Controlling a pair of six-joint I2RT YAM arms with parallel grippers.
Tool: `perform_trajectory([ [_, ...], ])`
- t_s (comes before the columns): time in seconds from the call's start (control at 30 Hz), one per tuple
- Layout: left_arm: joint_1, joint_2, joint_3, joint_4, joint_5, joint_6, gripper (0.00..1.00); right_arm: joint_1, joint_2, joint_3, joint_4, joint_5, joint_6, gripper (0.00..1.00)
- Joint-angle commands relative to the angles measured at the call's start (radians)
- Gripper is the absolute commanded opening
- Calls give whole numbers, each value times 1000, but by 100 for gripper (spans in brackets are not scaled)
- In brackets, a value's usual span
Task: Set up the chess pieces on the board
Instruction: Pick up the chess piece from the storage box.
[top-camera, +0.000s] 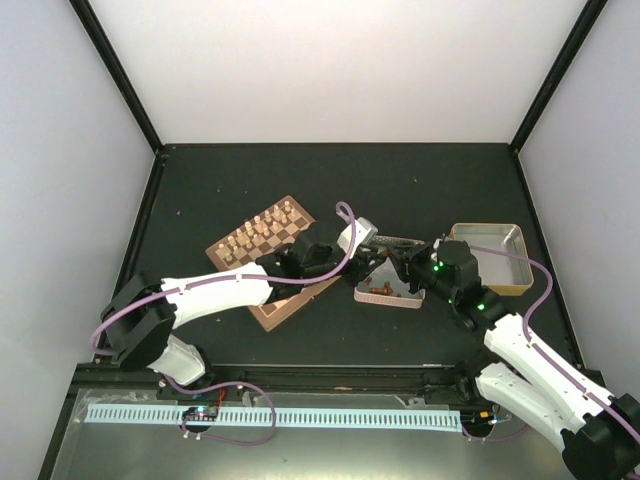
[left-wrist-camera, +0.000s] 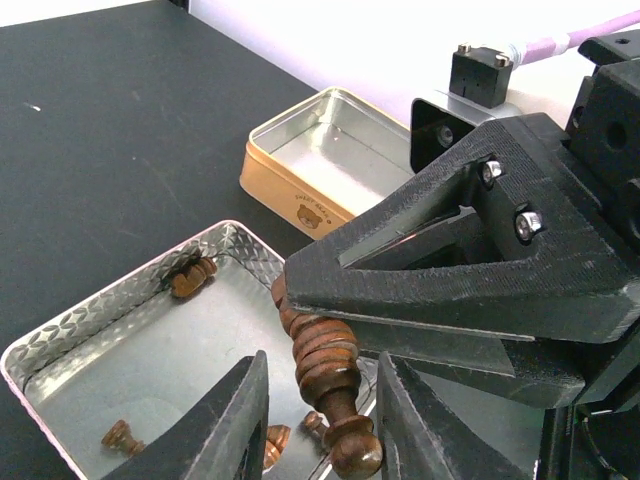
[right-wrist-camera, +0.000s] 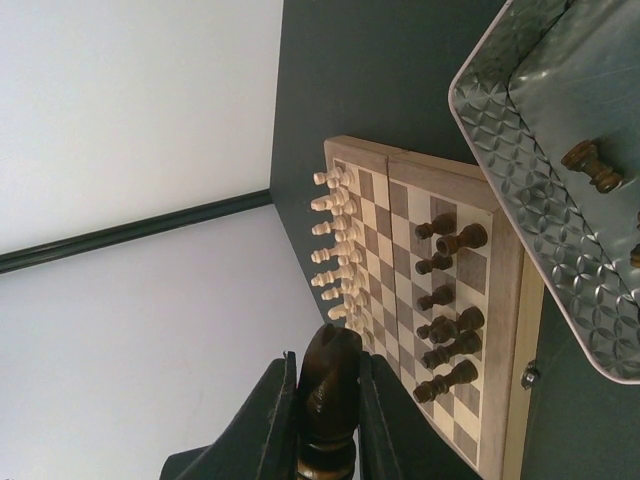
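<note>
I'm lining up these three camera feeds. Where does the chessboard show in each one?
Top external: the chessboard lies left of centre, set at an angle.
Left wrist: not in it.
Right wrist: the chessboard runs from the middle to the lower right, pale pieces along its left side, dark pieces on its right.
Shared landmark: the silver tin, in all three views.
</note>
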Motion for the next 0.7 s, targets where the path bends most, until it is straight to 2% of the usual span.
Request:
perform_trajectory([
  [0.0,-5,-3,34,-6,12,2,34,2,-8,2,23,13,7,4],
  [0.4,-5,-28,1,15,29,-8,36,2,2,-6,41,2,12,3],
  [0.67,-5,-64,-26,18,17,-13,26,1,3,-13,50,1,19,2],
])
